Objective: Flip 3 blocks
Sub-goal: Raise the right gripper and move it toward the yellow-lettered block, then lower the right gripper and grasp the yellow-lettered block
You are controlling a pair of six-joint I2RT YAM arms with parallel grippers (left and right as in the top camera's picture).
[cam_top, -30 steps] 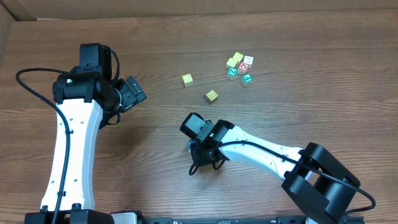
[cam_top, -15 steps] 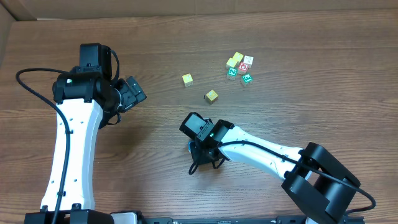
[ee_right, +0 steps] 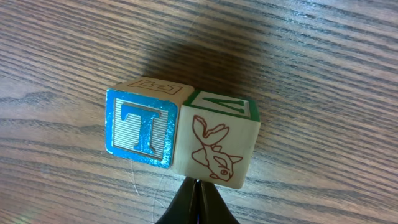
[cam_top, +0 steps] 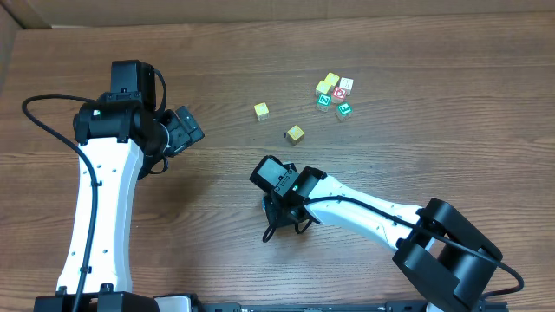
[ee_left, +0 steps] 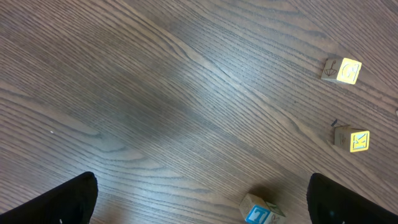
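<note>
Showing a brown wood-grain bench [cam_top: 434, 87]; black left hand [ee_left: 202, 200], jaws wide, well apart from the blue-faced wooden T cube [ee_right: 140, 127]; black right hand [ee_right: 196, 200], pinched shut, just beside that cube, which touches a cream wooden cube [ee_right: 214, 149] bearing a red fish.

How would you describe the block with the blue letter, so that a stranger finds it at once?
On the wooden table, look near its middle, just ahead of the shut right tool. Two cubes stand there, touching side by side. The blue block bears a blue letter T on a striped face; the neighbour cube shows a red fish.
</note>
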